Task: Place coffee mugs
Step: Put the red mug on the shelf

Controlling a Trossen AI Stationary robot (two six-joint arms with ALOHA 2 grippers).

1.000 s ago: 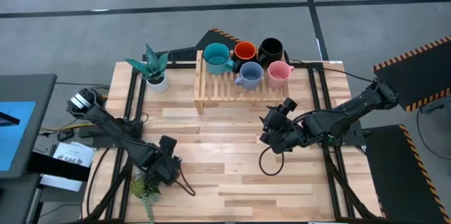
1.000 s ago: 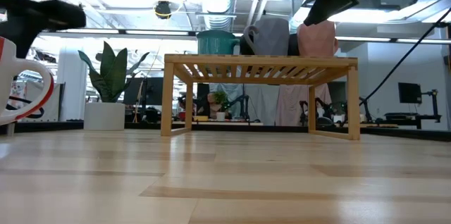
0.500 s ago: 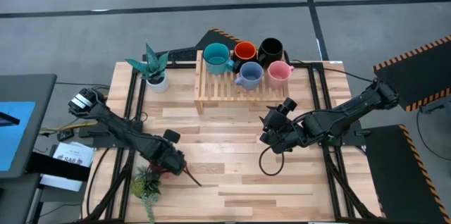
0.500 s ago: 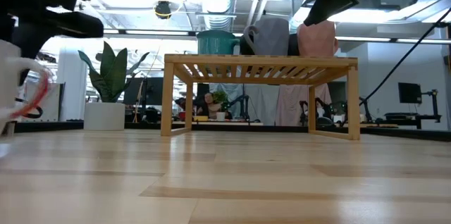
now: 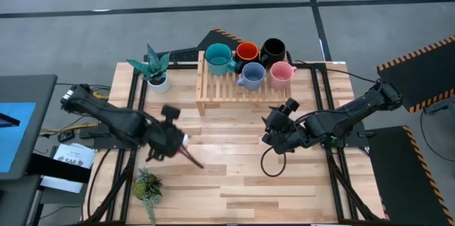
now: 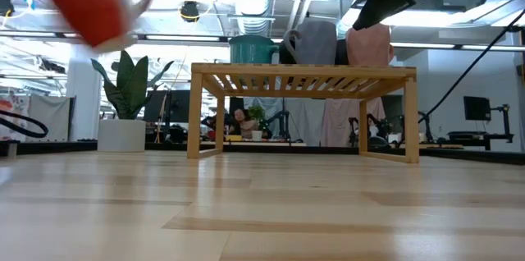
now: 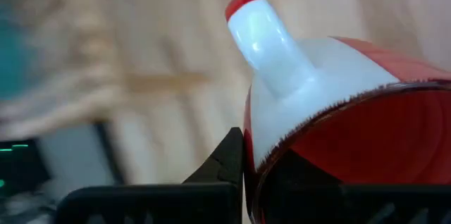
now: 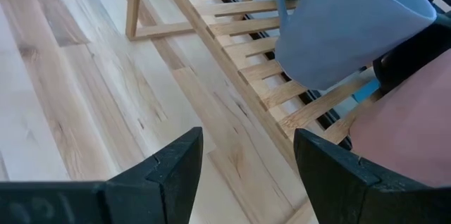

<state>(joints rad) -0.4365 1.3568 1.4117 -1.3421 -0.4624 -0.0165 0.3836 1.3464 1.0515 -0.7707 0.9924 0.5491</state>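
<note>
A red mug [image 7: 331, 90] with a white handle [image 7: 264, 34] hangs in the air over the table's left half, held by my left gripper [image 5: 176, 141]. In the low view the red mug [image 6: 90, 2] shows high up and blurred. The teal [image 5: 219, 57], orange [image 5: 247, 51], black [image 5: 273, 50], pale blue [image 5: 251, 74] and pink [image 5: 281, 74] mugs stand on a wooden slatted rack [image 5: 213, 98] at the far middle. My right gripper [image 5: 274, 138] waits open in front of the rack, its fingers empty. My left gripper holds the red mug by its rim wall next to the handle [image 7: 248, 146]. One dark finger [image 7: 227, 159] lies against the outside of the wall; the other shows inside the mug. The fingers slant down from the table's left. The mug is lifted clear of the table.
A spiky plant in a white pot [image 5: 155, 71] stands left of the rack. A small leafy plant [image 5: 147, 185] sits at the near left corner, below my left arm. A black cable [image 5: 274, 165] loops under my right gripper. Bare wood [image 5: 234, 183] lies across the near middle.
My left gripper has taken hold of the red mug, which stood on the table near the small leafy plant. It has carried the mug up and toward the far edge, lifting it clear of the table. My right arm has kept still.
</note>
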